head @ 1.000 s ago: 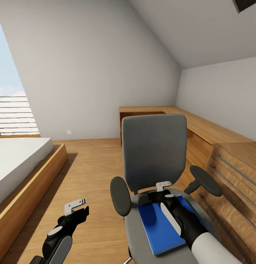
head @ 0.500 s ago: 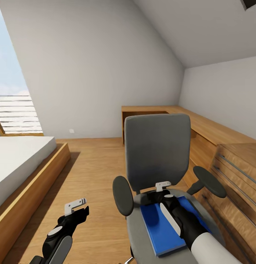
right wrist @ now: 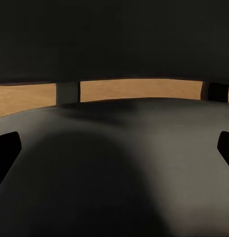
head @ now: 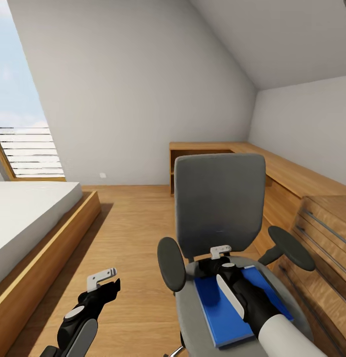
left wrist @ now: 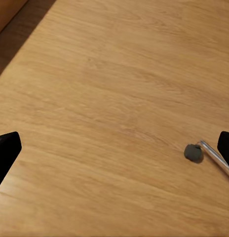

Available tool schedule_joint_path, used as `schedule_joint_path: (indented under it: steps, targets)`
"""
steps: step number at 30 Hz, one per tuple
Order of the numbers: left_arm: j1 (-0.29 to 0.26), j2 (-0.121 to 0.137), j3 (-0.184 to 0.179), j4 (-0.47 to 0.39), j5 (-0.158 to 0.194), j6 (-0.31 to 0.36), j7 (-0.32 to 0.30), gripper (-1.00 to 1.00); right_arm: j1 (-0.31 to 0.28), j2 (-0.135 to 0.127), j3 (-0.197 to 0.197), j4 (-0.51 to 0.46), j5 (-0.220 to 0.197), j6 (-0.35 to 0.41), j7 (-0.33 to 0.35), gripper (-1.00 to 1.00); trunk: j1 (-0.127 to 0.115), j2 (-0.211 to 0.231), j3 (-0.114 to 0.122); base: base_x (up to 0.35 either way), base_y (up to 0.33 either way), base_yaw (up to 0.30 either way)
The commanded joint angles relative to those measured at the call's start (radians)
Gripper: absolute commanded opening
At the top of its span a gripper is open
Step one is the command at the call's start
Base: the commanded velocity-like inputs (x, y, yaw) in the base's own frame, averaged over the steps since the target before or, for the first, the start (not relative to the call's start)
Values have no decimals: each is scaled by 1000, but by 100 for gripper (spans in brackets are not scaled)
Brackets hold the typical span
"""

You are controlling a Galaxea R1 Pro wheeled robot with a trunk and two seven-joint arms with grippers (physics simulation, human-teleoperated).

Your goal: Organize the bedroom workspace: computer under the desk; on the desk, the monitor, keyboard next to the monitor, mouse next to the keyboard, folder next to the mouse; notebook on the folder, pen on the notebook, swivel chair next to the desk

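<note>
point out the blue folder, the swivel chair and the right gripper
blue folder (head: 217,310), head view, bare cover left of the arm
swivel chair (head: 220,203), head view, middle of the grey backrest
right gripper (head: 220,251), head view, white fingertips

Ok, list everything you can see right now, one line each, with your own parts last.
Grey swivel chair with black armrests: one, centre right, seat below the right arm.
Flat bright blue folder: one, lying on the chair seat.
Wooden-framed bed with white mattress: one, at the left.
Low wooden shelf unit: one, along the right wall into the corner.
Wood floor: light brown.
Chair caster: one, grey, on the floor.
Left gripper: black, jaws open above the floor.
Right gripper: black, jaws open, over the seat at the folder's far edge.
</note>
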Motion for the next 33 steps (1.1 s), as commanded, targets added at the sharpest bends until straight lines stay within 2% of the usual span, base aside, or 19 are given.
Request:
schedule_joint_path:
  steps: [1,12,33]
  targets:
    - [-1,1,-2,-1,9,1,10,100,-1,-1,5,-2,-11,3,-10,100,0,0,-1,0,0,8]
    - [-1,-2,-4,-2,7,1,10,100,-1,-1,6,-2,-11,3,-10,100,0,0,-1,0,0,2]
    - [-1,-2,-4,-2,7,1,10,100,-1,-2,2,-3,-11,5,-7,100,0,0,-18,0,0,49]
